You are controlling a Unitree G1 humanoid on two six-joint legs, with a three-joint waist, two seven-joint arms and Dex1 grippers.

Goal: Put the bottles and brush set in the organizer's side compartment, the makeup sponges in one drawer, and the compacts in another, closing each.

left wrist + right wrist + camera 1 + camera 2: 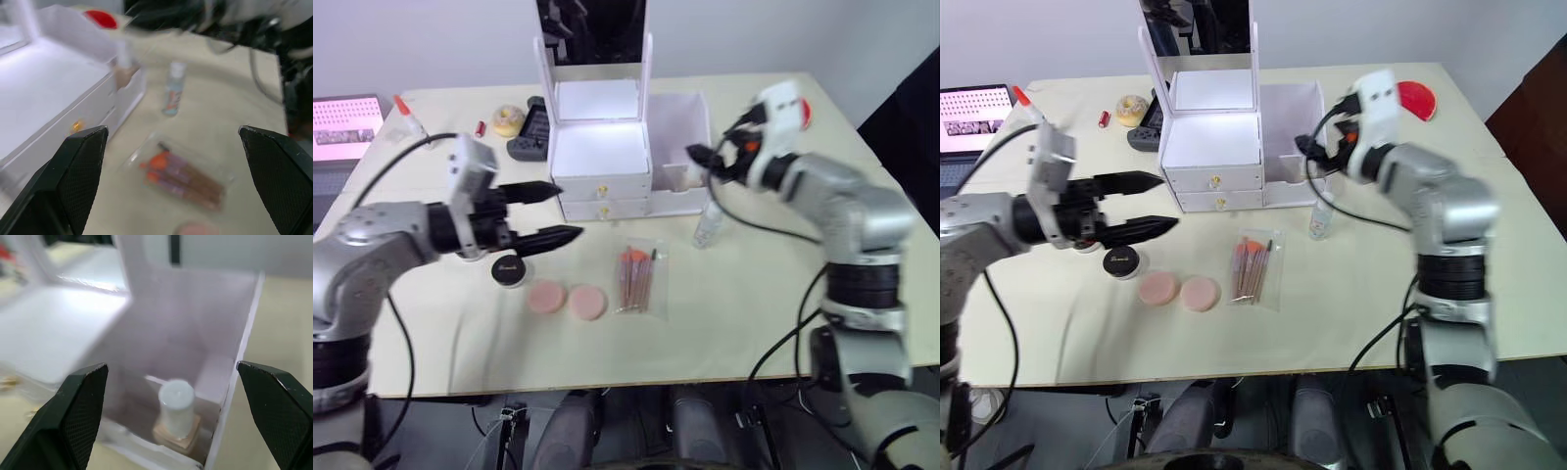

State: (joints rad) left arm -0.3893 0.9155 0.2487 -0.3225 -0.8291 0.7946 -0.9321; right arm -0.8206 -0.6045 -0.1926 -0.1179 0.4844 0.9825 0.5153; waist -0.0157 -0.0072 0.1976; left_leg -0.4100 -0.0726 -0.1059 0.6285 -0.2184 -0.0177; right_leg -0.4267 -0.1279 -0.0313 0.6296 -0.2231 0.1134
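The organizer (pixel 607 157) is seen at the back middle of the table (pixel 754 304), both drawers shut. In its side compartment (pixel 205 333) the beige bottle (pixel 177 418) already stands upright; the right gripper (pixel 703 157) is held just above it, fingers spread and empty. The slim clear bottle (pixel 708 223) is left on the table just in front of the bin. The brush set (pixel 639 277), two makeup sponges (pixel 568 298) and two compacts are not yet stowed. The left gripper (pixel 553 211) is held wide open beside the compacts. A toy donut (pixel 508 119) and dark device (pixel 530 132) lie behind, out of the way
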